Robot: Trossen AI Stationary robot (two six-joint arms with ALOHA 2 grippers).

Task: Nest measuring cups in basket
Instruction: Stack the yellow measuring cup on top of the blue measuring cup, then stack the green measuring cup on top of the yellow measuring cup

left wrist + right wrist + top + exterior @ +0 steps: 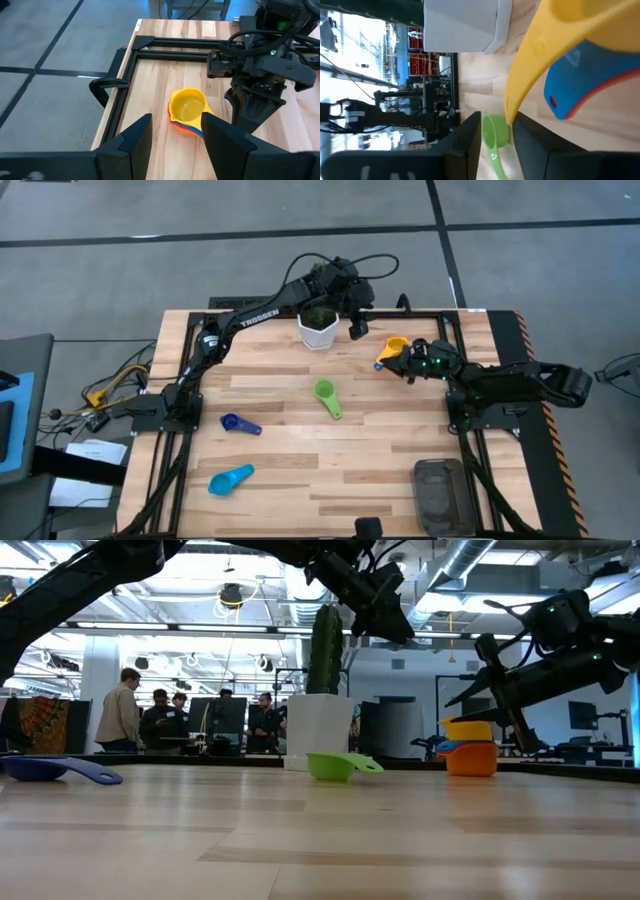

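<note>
Currently: nested cups, yellow measuring cup [397, 344] uppermost, at desk's [300, 470] 1 o'clock.
Right pincer [408, 364] parted at its handle; left pincer [357, 330] parted above; basket [440, 492] at 5 o'clock.

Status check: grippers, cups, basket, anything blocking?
Right gripper at nested stack, yellow on top. Left gripper open, hovering nearby. Green cup loose; basket empty. Pot beside stack.
</note>
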